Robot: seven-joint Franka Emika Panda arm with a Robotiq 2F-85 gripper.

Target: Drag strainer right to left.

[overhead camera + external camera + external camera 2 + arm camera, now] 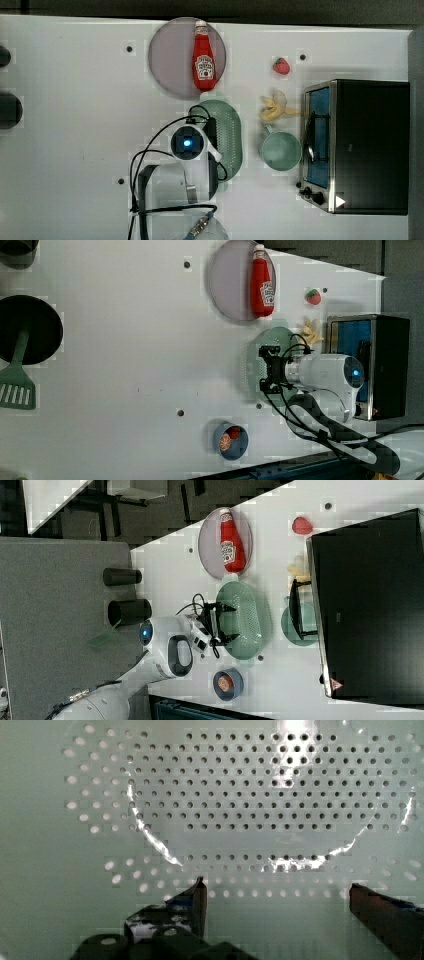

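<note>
Spreading wide, fingers (200, 892) of the gripper (275, 895) are down inside the strainer (227, 132) at its left wall, dragging it left. W/ strainer as landmark: ketchup bottle (204, 56) on plate (167, 60) near one end, cup (280, 150) beside, toaster oven (370, 145) beyond cup.

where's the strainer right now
In the top view the strainer lies mid-table, just below the plate holding the ketchup bottle and left of the green cup, with the open hand over its left side.
</note>
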